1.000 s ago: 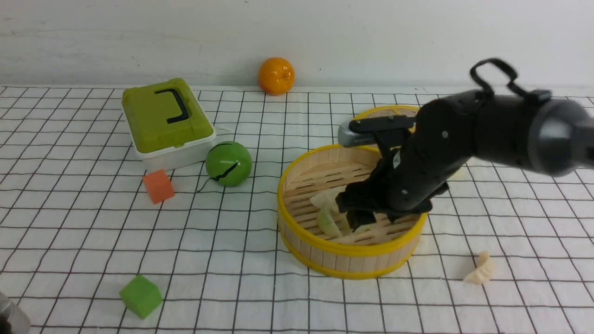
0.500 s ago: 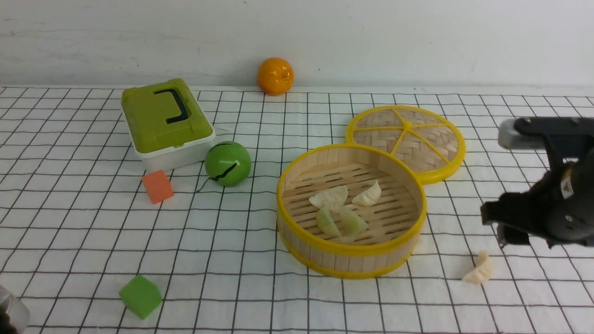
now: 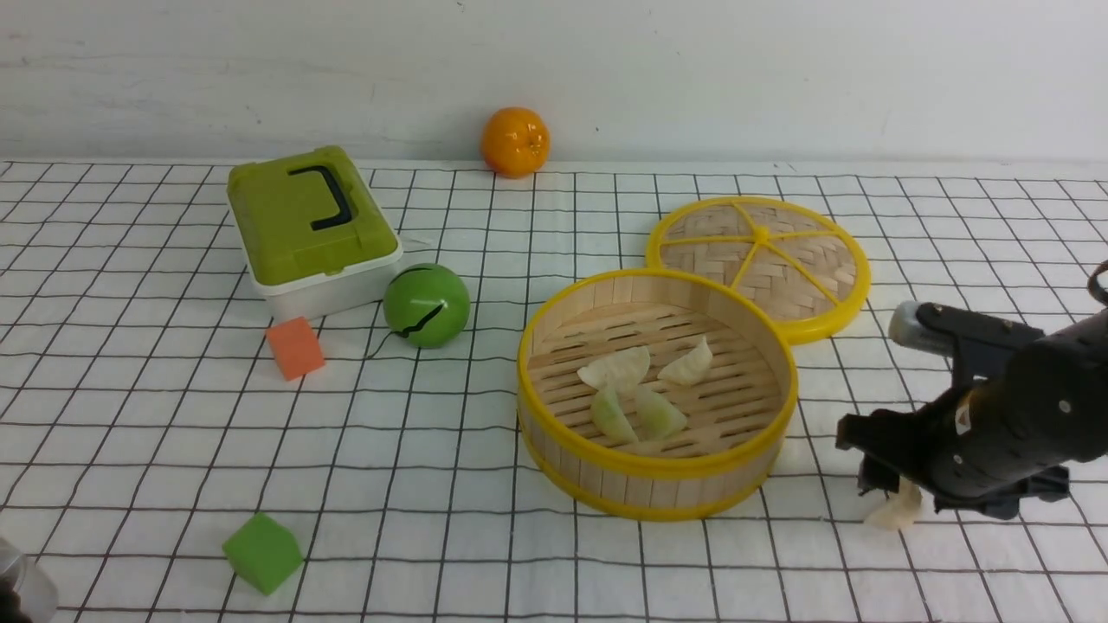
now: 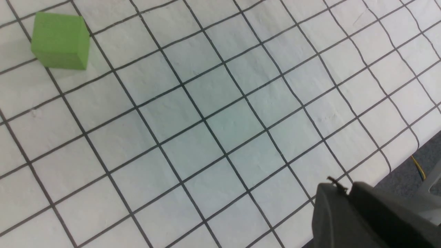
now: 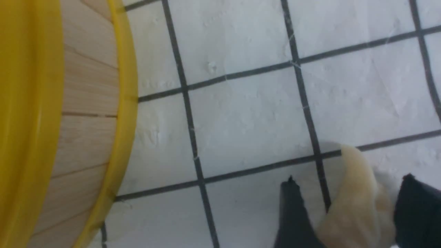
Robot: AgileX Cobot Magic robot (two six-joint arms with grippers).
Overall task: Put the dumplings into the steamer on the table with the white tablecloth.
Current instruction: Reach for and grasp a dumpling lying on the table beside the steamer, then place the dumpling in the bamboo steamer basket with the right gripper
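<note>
Checking front: four dumplings [image 3: 616, 368] sat in the steamer [image 3: 649, 502]; fifth dumpling [image 3: 898, 514] lay on the white tablecloth [image 3: 433, 484] right of it, under the right gripper [image 3: 892, 495]. Left wrist: left gripper [image 4: 361, 217] edge only, jaws unreadable. Right wrist: jaws stood apart, straddling that dumpling, one finger touching.

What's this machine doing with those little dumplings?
It is filling the steamer with toy dumplings. Four dumplings, two cream and two pale green, already lie on its slatted floor. The fifth dumpling, a cream one, lies on the white tablecloth beside the steamer. The right gripper is down over it with a finger on each side, and has not lifted it. The steamer's lid lies flat just behind the steamer.
</note>
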